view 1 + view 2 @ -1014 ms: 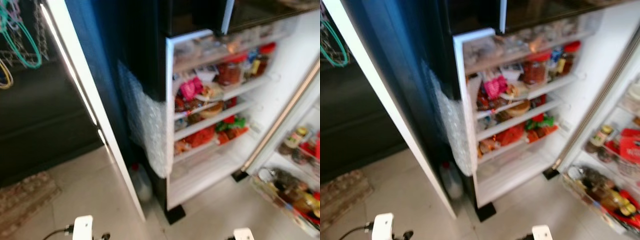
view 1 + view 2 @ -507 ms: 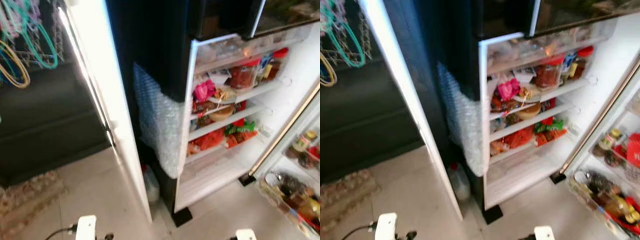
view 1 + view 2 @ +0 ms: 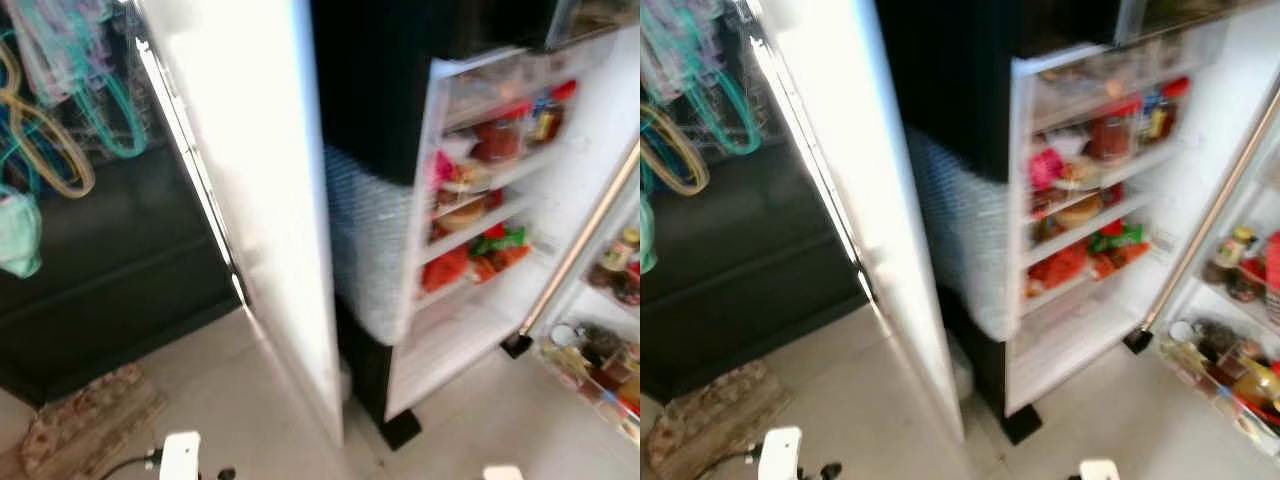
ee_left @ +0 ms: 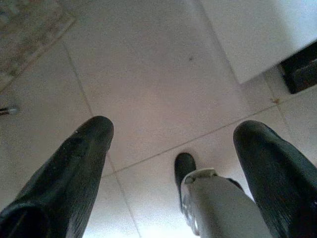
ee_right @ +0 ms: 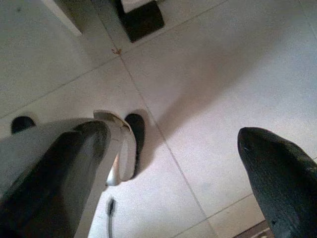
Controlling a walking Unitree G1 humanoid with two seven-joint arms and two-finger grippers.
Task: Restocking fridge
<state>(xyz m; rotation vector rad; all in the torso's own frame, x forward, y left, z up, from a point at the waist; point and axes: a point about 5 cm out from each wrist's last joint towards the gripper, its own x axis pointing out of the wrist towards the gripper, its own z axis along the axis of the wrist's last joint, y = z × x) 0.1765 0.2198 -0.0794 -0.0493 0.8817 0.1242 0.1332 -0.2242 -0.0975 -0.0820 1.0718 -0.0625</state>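
The fridge stands open ahead, its body black. Its shelves hold red jars, a pink packet, and red and green packs. At the right edge, a door rack carries bottles and jars. A wide white door panel juts toward me at centre. Both arms hang low over the pale floor tiles. The left gripper is open with nothing between its fingers, and so is the right gripper. My own foot shows beneath the left gripper.
Bubble wrap covers the fridge's lower side. Coloured hangers and a teal cloth hang at upper left over a dark cabinet. A patterned rug lies on the floor at lower left. White wrist housings sit at the bottom edge.
The camera has turned left: the fridge shelves have slid to the right of the picture and the white door panel now looms larger at centre. Both arms have moved a little.
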